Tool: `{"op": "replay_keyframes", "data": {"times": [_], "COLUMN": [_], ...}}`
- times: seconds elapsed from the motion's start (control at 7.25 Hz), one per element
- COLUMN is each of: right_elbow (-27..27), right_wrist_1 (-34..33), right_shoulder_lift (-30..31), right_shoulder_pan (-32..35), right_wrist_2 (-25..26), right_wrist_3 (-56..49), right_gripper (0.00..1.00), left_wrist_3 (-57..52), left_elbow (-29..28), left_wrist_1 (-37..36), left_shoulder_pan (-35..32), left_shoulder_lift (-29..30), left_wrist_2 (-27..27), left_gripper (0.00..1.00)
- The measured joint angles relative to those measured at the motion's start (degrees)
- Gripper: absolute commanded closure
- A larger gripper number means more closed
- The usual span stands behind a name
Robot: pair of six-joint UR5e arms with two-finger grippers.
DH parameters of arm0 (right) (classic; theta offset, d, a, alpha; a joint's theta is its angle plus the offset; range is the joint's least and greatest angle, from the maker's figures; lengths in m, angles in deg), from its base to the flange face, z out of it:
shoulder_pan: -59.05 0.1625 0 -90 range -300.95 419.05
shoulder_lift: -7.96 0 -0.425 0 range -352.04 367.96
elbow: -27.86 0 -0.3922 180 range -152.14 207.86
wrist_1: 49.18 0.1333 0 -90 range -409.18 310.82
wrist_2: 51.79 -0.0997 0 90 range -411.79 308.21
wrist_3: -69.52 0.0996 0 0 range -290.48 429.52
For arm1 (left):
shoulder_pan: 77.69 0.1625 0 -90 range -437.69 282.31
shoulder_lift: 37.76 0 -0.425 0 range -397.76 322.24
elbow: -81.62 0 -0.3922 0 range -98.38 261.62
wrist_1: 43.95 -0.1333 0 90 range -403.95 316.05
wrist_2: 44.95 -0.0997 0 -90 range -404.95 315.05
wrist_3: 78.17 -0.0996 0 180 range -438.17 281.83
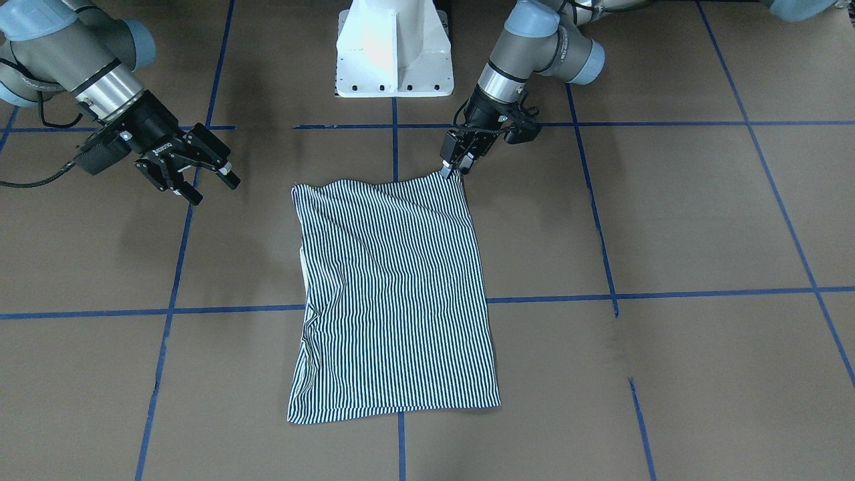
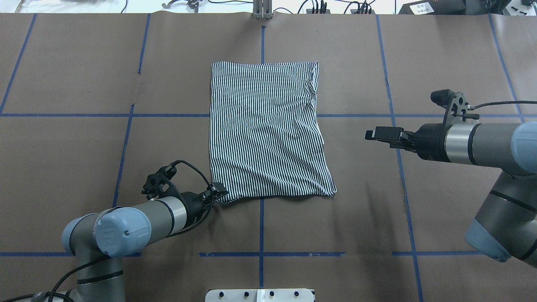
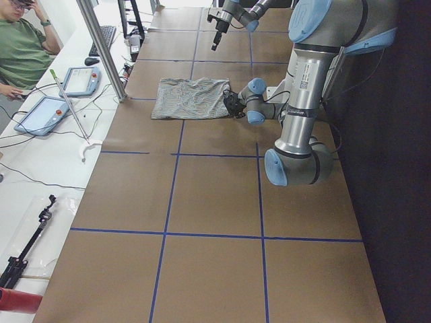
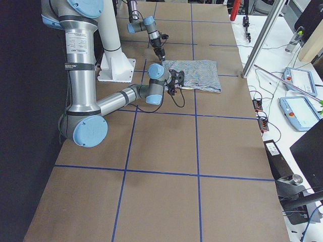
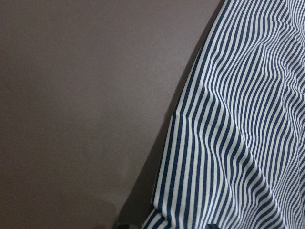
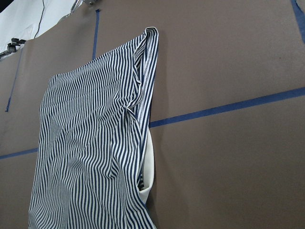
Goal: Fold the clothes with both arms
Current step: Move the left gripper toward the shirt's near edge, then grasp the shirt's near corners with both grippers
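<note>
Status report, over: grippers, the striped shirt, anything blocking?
Left gripper part open at robot-side corner of striped shirt. Right gripper open, apart from the cloth. Shirt folded rectangular, flat on table. Nothing seen blocking.

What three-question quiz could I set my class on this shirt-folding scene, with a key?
1. True or false: the right end effector touches the striped shirt.
2. The left end effector is about to pinch the shirt at: A) a corner nearest the robot; B) a far corner; C) its middle.
3. Fill in: the tape lines on the table are ____ in colour.
Key: 1 false; 2 A; 3 blue.
</note>
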Motion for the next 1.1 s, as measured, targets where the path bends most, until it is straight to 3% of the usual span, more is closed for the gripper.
{"op": "replay_keyframes", "data": {"times": [0.55, 0.83, 0.97, 1.1], "right_elbow": [0.05, 0.04, 0.03, 0.05], "right_wrist_1": [0.0, 0.0, 0.0, 0.0], "right_shoulder_lift": [0.0, 0.0, 0.0, 0.0], "right_shoulder_pan": [-0.04, -0.12, -0.16, -0.18], "right_wrist_2": [0.0, 0.0, 0.0, 0.0], "right_wrist_3": [0.0, 0.0, 0.0, 0.0], "right_gripper": [0.0, 0.0, 0.0, 0.0], "left_wrist_3": [-0.03, 0.0, 0.04, 0.06], "left_elbow": [-0.05, -0.36, -0.62, -0.77], "left_wrist_1": [-0.07, -0.07, -0.07, -0.07], "left_shoulder_pan": [0.1, 0.14, 0.17, 0.18], "left_shoulder_lift": [0.29, 0.58, 0.71, 0.78], "left_wrist_2": [0.0, -0.03, -0.03, -0.03], "left_gripper": [0.38, 0.51, 0.62, 0.63]}}
